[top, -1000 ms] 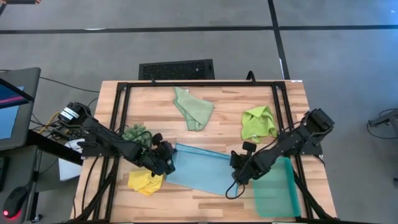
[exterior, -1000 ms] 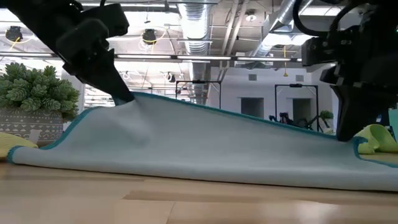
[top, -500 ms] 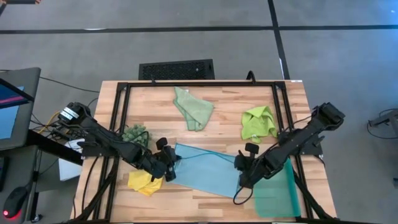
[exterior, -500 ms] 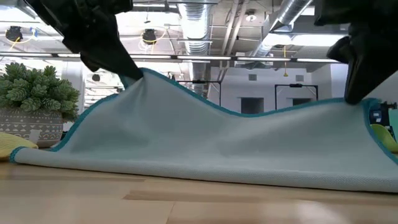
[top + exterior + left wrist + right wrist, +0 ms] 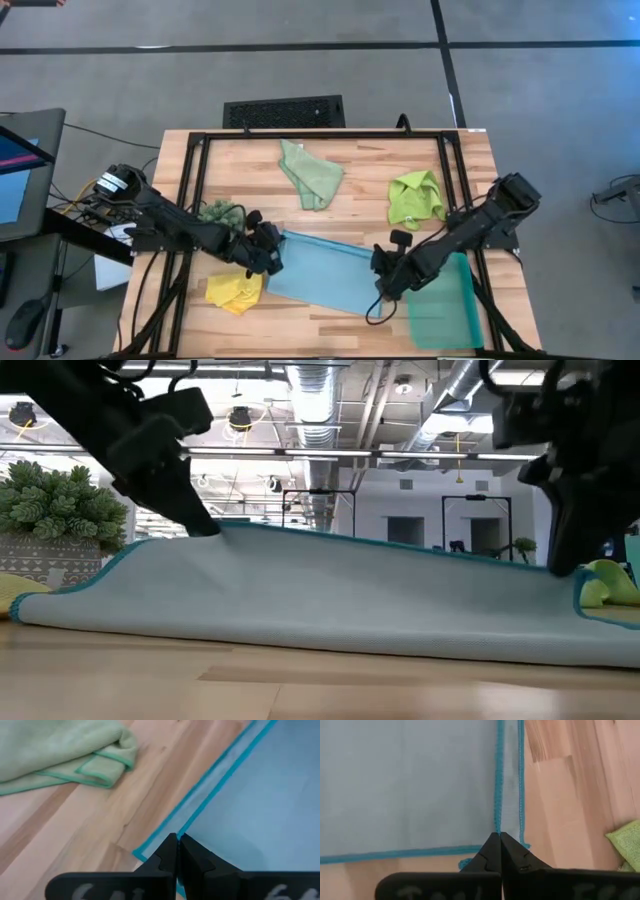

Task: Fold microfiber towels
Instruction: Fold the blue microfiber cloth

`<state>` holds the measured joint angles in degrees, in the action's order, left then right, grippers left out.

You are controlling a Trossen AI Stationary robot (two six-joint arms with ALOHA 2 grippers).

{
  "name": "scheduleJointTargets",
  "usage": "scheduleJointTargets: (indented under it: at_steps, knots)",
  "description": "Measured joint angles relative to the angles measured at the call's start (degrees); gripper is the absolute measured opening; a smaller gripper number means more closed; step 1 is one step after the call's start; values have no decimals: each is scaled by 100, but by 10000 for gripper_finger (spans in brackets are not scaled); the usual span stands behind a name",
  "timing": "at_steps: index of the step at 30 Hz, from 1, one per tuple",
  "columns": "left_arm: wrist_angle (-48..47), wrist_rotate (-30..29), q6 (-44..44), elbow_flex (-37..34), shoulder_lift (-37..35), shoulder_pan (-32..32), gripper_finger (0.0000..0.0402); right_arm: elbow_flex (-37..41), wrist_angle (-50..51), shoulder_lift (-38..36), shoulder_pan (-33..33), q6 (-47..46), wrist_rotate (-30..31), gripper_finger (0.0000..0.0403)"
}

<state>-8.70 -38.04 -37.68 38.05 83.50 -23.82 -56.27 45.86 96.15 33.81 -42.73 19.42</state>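
Light blue towel (image 5: pixel 320 272): largest cloth, lay spread at about 6 o'clock of the table's centre in the high view, between the two grippers; in the low view (image 5: pixel 330 595) its far edge was raised off the wood at both ends and sagged slightly between them.
Table (image 5: pixel 360 160): pale wooden top with a black frame around it.
Teal tray (image 5: pixel 445 300): sat at about 4 o'clock, just beside the blue towel's right end, partly under the right arm.
Pale sage green towel (image 5: pixel 312 175): lay crumpled at about 12 o'clock, well apart from the blue one; also seen past the left fingers (image 5: pixel 60 750).
Lime green towel (image 5: pixel 416 198): bunched at about 2 o'clock; a bit of it showed at the edge of the right wrist view (image 5: pixel 627 842).
Yellow towel (image 5: pixel 233 291): crumpled at about 8 o'clock, just beside the left gripper.
Dark green clump (image 5: pixel 218 213): sat at about 9 o'clock, near the left arm.
Left gripper (image 5: pixel 272 257): fingers pressed together on the blue towel's left far corner, teal hem caught at the tips (image 5: pixel 177 839).
Right gripper (image 5: pixel 385 282): fingers pressed together on the towel's right far corner, pinching the doubled hem (image 5: pixel 496 836).
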Motion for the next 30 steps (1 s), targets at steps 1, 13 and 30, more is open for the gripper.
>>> scheduleJointTargets:
  at_steps: [1,13,30]
  knots:
    - [14,-21,2,-5,0,18,0,0,39,38,-26,37,1,8]
    - [176,-171,244,-8,0,105,71,0,54,63,-53,78,-54,8]
    - [264,1285,-28,-8,0,-83,128,0,44,60,-47,224,-25,8]
